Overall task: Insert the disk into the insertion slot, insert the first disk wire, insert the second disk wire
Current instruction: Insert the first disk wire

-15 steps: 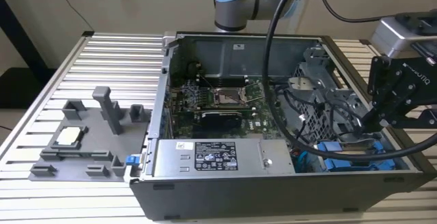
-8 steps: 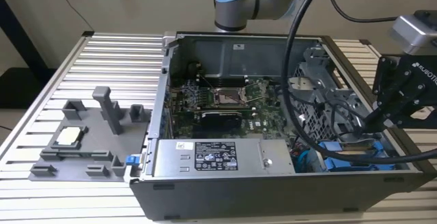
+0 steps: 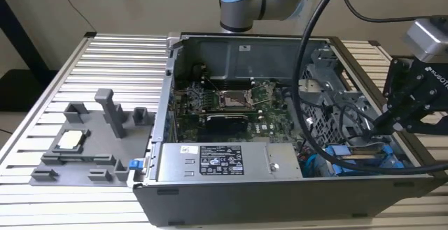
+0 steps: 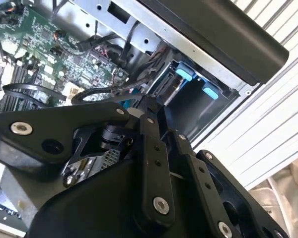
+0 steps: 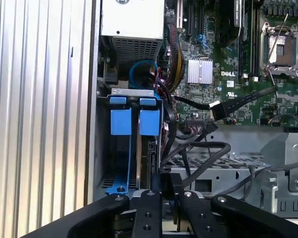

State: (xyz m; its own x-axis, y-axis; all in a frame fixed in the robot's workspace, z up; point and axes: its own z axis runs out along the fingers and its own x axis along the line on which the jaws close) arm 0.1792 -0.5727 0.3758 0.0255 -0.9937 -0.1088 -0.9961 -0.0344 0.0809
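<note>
One blue-framed drive sits beside an empty blue frame in the insertion slot (image 5: 134, 92) of the grey drive cage. The disk (image 5: 150, 122) is in line with my gripper; its blue frame also shows in the exterior view (image 3: 339, 153) and the second wrist view (image 4: 185, 74). My gripper (image 5: 166, 184) hangs just above the disk's rear end, at the exterior view's right (image 3: 381, 127). Its fingers (image 4: 150, 148) stand close together on a black wire connector. Black cables (image 5: 203, 148) loop from the board down to the fingertips.
The open computer case holds a green motherboard (image 3: 231, 104) and a silver power-supply box (image 3: 224, 161) with a white label. A grey fixture (image 3: 91, 146) stands on the slatted table at the exterior view's left. Thick black hoses (image 3: 308, 56) run from the arm across the case.
</note>
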